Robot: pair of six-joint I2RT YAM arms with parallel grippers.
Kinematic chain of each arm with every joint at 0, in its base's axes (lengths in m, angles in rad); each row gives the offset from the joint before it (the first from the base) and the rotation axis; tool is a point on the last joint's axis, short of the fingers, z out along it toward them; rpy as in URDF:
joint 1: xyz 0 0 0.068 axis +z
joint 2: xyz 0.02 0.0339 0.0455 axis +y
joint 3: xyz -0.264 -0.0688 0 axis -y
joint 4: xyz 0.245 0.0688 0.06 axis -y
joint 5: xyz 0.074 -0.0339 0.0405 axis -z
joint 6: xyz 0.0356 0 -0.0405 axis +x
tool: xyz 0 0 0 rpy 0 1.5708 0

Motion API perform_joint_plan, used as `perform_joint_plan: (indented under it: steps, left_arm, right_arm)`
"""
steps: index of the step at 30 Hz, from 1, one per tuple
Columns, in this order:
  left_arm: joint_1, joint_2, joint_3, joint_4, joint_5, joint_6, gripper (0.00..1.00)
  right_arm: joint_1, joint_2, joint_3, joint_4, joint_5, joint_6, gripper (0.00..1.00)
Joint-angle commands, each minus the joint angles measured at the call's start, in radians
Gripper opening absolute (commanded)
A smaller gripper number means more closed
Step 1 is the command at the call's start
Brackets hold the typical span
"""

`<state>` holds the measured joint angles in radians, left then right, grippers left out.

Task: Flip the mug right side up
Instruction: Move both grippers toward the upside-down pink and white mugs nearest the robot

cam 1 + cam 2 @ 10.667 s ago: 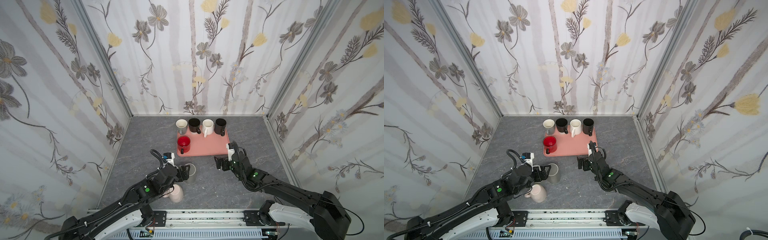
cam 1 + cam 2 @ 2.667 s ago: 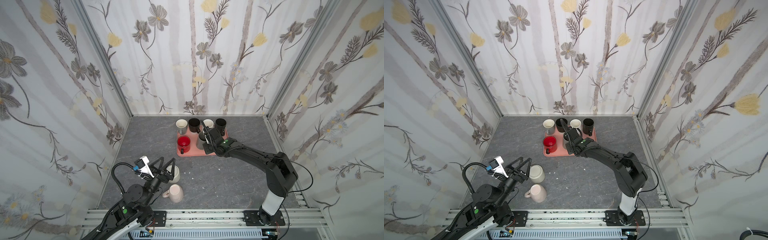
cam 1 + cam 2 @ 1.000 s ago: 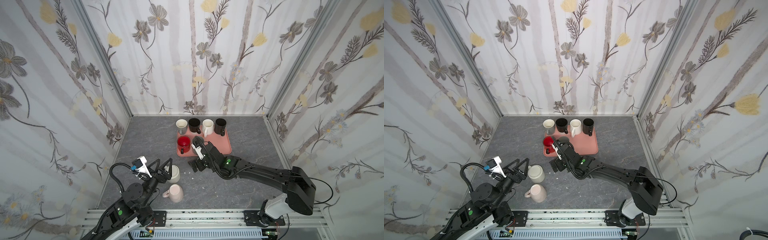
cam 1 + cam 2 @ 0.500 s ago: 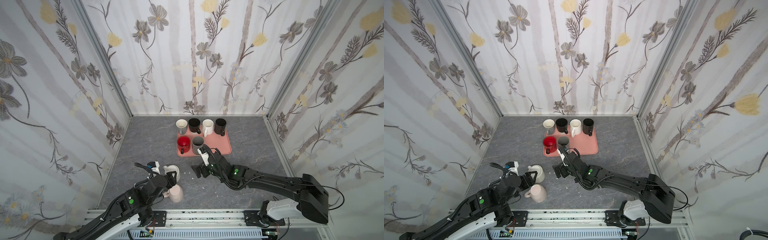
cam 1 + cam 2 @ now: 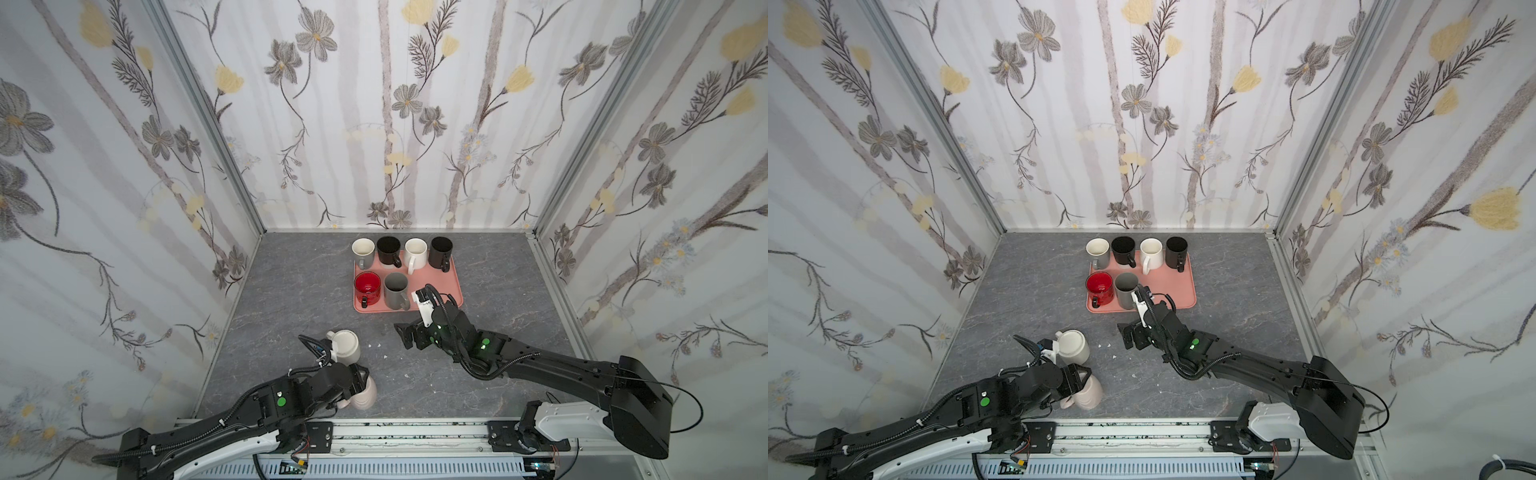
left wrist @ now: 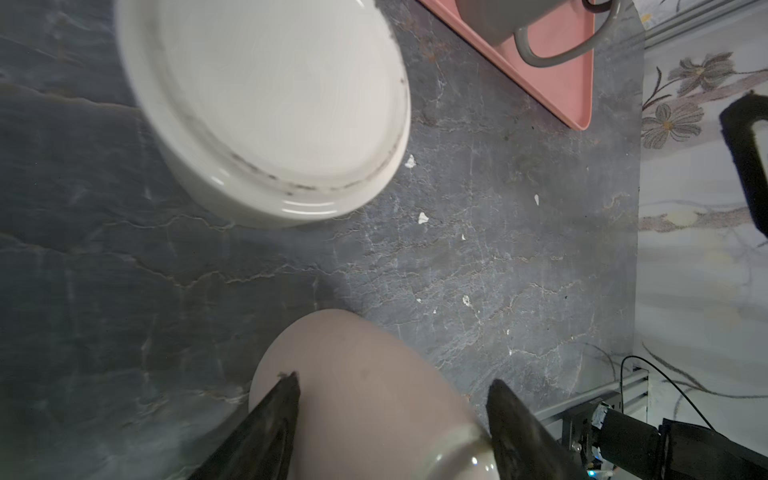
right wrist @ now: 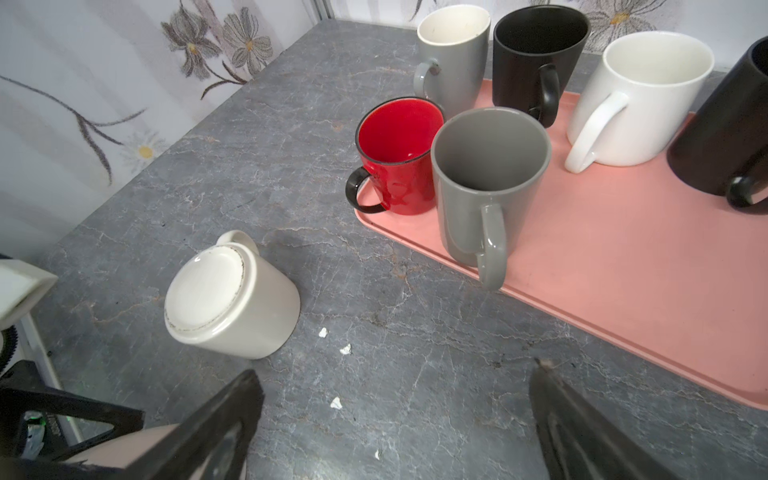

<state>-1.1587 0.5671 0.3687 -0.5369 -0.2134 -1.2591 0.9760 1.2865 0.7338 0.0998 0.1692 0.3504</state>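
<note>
A pale pink mug point(image 5: 366, 395) point(image 5: 1091, 395) lies on its side near the table's front edge. My left gripper point(image 5: 360, 377) point(image 5: 1080, 380) point(image 6: 392, 380) is shut on it, one finger on each side of the body point(image 6: 365, 399). Just behind it, a cream mug point(image 5: 345, 345) point(image 5: 1073, 345) point(image 6: 270, 104) point(image 7: 224, 299) stands upside down with its base up. My right gripper point(image 5: 409, 334) point(image 5: 1127, 334) point(image 7: 395, 372) hangs open over bare table to the right of the cream mug, with nothing between its fingers.
A pink tray point(image 5: 451, 286) point(image 5: 1183, 291) point(image 7: 623, 291) at the back holds several upright mugs, among them a red one point(image 5: 367, 286) and a grey one point(image 5: 395, 289). Small white chips point(image 7: 345, 349) lie on the grey table. Walls close in three sides.
My left gripper came down from above the cream mug onto the pink mug and its jaws narrowed around it. My right gripper drew back from the tray towards the middle of the table.
</note>
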Motion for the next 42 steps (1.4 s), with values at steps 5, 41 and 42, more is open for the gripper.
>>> perform_joint_plan:
  steps: [5, 41, 42]
  left_arm:
    - [-0.006, 0.032, 0.007, 0.209, 0.032, 0.089, 0.74]
    - [-0.001, -0.012, 0.144, 0.036, -0.151, 0.312, 0.95]
    - [-0.002, 0.014, 0.141, 0.049, -0.135, 0.322, 0.93]
  right_arm:
    - [0.014, -0.061, -0.059, 0.025, -0.163, -0.02, 1.0]
    - [0.274, 0.123, -0.084, 0.063, 0.081, 0.021, 0.96]
    - [0.26, 0.123, -0.089, 0.063, 0.079, 0.024, 0.96]
